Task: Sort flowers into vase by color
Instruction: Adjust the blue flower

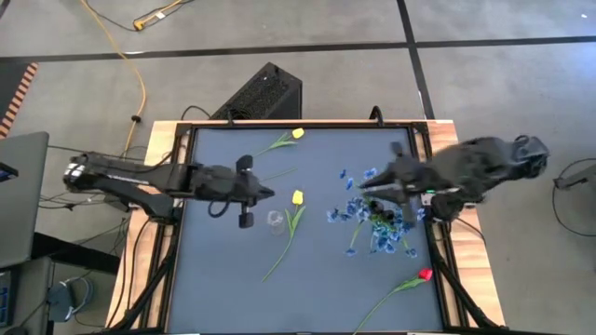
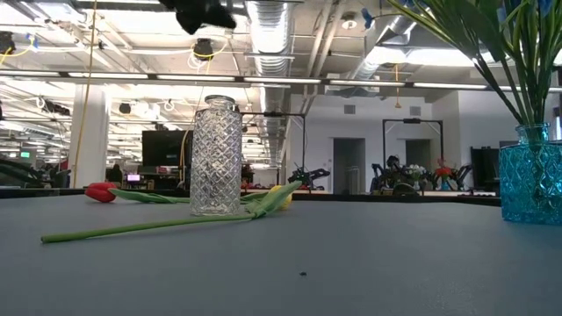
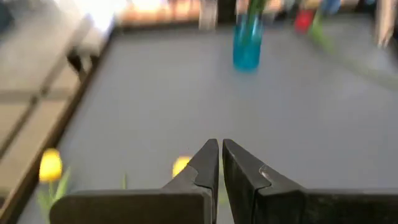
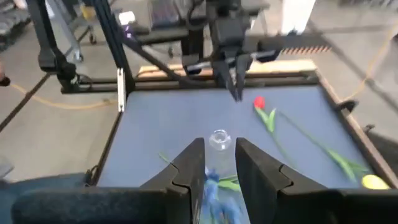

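Small blue artificial blossoms (image 1: 358, 210) stand in the blue glass vase (image 2: 530, 173) at the desk's (image 1: 223, 279) right, the right hand (image 4: 219, 163) partly open near them. The left hand (image 1: 265, 194), clenched on nothing, hovers by the clear cut-glass vase (image 1: 275, 220). Moving carelessly could spill the bunch or tip the vase.

Overhead view straight down, low view level across table (image 2: 351, 263), wrist views facing inward, all sharing tabletop
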